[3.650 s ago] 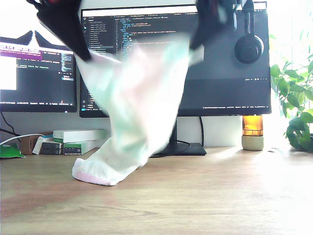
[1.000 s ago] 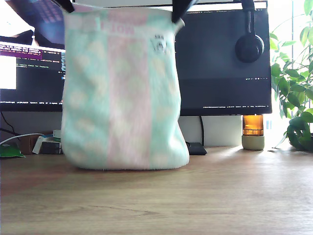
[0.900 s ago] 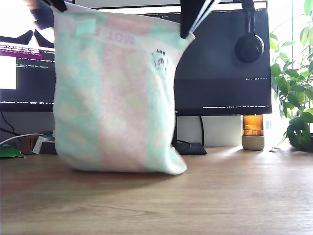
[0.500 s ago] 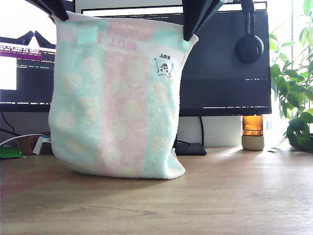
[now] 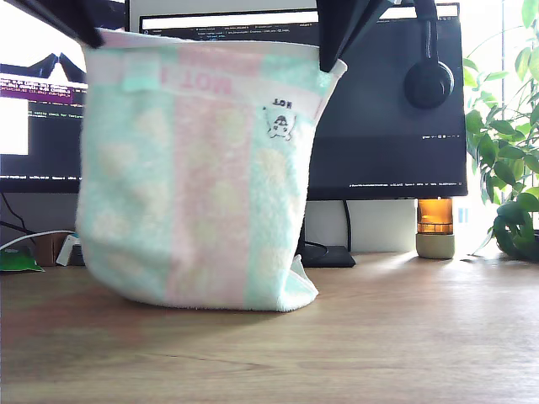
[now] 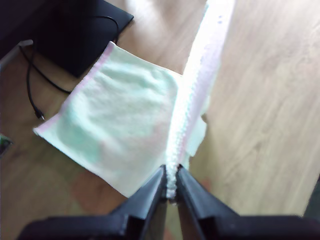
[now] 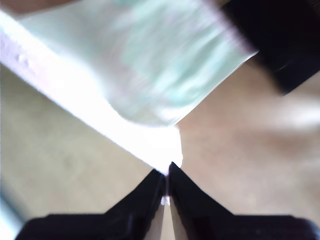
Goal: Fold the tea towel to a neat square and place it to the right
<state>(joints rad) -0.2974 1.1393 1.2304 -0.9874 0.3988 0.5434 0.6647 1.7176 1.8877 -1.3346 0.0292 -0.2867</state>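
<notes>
Pinched shut on the top hem of the tea towel (image 5: 194, 185), two dark grippers hold it up by its upper corners in the exterior view, one (image 5: 84, 32) toward that view's left of the monitor stand (image 5: 324, 255), the other (image 5: 333, 52) almost above it. Which arm is which cannot be told from here. The cloth hangs as an upright sheet, pink band down its middle, with its bottom edge resting on the desk (image 5: 404, 337) just in front of the stand. The lower corner nearest the stand curls inward.

Seen from the first wrist view, my first gripper (image 6: 171, 185) has its jaws clamped narrowly on the bright hem of the tea towel (image 6: 120, 120). The rest of the cloth trails down onto the wood toward the monitor stand (image 6: 75, 35) (a black cable (image 6: 35, 95) lies beside it).

Blurred but readable, the second wrist view shows my second gripper (image 7: 166, 172) closed on the hem too, the tea towel (image 7: 150, 60) falling away beneath it.

Each grip appears to take only a sliver of thick terry, so a quick swing could pull a corner free. Laying the cloth down with that curled corner tucked under would likely set a crooked fold, and dragging it back could snag the cable.
</notes>
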